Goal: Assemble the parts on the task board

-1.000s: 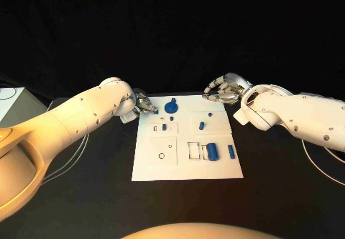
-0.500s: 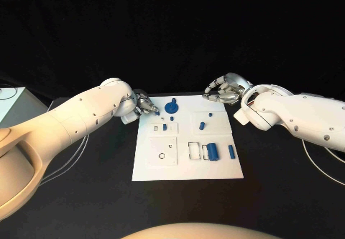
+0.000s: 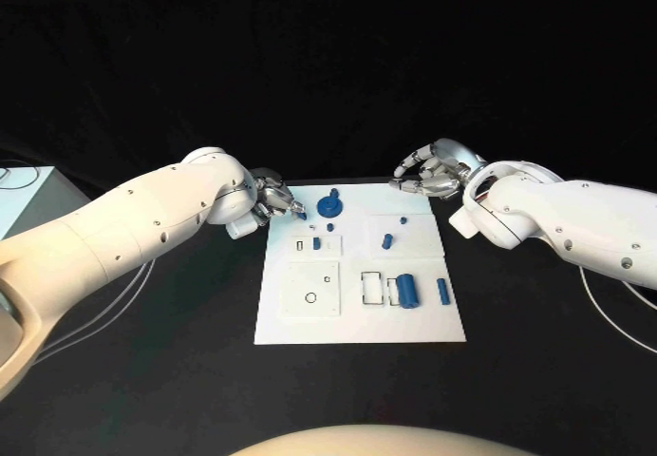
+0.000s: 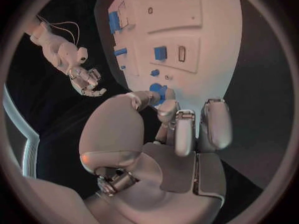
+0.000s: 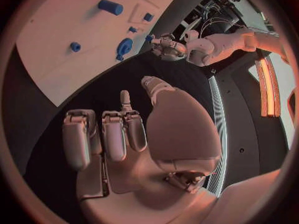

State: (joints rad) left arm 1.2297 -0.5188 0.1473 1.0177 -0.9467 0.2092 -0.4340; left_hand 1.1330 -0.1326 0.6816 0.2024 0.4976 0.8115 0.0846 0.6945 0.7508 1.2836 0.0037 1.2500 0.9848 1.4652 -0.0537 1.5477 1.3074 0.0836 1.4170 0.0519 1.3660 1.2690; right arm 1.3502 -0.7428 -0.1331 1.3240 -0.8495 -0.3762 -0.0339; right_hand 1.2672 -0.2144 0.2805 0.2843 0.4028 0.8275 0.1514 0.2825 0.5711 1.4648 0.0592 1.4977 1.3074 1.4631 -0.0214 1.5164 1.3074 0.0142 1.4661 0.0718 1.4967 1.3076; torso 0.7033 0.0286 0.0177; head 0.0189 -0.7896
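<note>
Board: the white plate (image 3: 359, 275) lies mid-counter, blue parts (image 3: 404, 289) on it.
Left hand (image 3: 270, 203): at the plate's far left corner, fingers (image 4: 185, 132) curled by the round blue piece (image 3: 328, 204); grasp — cannot tell.
Right hand (image 3: 431, 173): off the far right corner over the black counter (image 3: 164, 380), fingers (image 5: 115, 134) bent, holding nothing.

My head camera looks down on the task board (image 3: 359, 323); each wrist camera peers close over its own hand, sharing the board's far edge.
</note>
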